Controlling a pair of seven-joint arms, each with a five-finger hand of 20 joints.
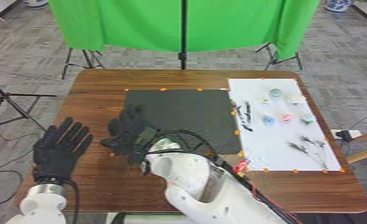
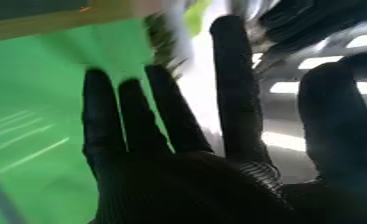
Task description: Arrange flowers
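Observation:
In the head view my left hand (image 1: 57,156) is raised over the table's left, its fingers straight. My right hand (image 1: 124,134) is over the left edge of the black mat (image 1: 184,107), well away from the flowers. Straight, spread fingers of my right hand (image 2: 188,180) show in the right wrist view, holding nothing. On the white sheet (image 1: 259,137) at the right are a blue flower (image 1: 268,120), a pink flower (image 1: 287,117), a pale green flower (image 1: 275,93), dark stems (image 1: 244,116) and dark feathery sprigs (image 1: 317,146).
My right forearm crosses the front of the brown table (image 1: 104,85) from the lower right. Orange tape marks edge the mat and sheet. A green cloth (image 1: 233,25) hangs behind the table on a black stand.

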